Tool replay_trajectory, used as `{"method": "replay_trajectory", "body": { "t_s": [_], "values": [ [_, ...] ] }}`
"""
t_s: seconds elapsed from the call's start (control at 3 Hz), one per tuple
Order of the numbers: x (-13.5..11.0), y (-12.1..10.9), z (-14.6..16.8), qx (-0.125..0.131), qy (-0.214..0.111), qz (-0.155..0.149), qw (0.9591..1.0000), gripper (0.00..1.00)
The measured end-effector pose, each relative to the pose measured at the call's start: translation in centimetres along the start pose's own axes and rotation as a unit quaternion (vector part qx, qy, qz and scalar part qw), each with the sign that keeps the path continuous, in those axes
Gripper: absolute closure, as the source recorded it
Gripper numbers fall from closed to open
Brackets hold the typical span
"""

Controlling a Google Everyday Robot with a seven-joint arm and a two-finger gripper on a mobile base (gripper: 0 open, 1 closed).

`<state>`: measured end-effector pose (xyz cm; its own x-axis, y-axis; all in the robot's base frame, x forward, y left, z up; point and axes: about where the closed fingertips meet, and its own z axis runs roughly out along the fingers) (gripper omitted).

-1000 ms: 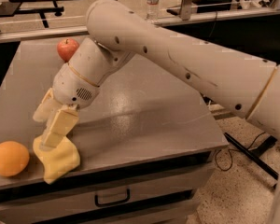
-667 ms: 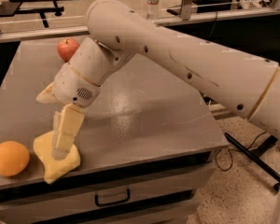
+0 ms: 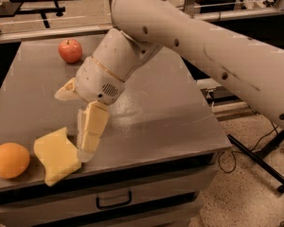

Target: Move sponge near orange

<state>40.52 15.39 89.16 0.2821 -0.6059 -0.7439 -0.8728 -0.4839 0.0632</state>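
You see the sponge (image 3: 56, 156) lying on the bench (image 3: 170, 112); the orange (image 3: 9, 160) is just left of it, your pincer (image 3: 72, 126), spread apart, just right.

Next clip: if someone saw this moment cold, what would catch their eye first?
The big white arm sweeps down from the upper right and ends in the open gripper, low over the front left of the table. Just beside it, the yellow sponge lies flat next to the orange at the front left edge. A red apple sits alone at the back left.
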Motion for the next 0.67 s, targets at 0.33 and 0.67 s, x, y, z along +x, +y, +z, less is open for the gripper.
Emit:
{"method": "replay_trajectory", "body": {
  "t_s": [0.33, 0.67],
  "values": [
    [1.84, 2.48, -3.51, 0.013, -0.003, 0.018, 0.9997, 0.0],
    [1.84, 2.48, -3.51, 0.013, -0.003, 0.018, 0.9997, 0.0]
  ]
}}
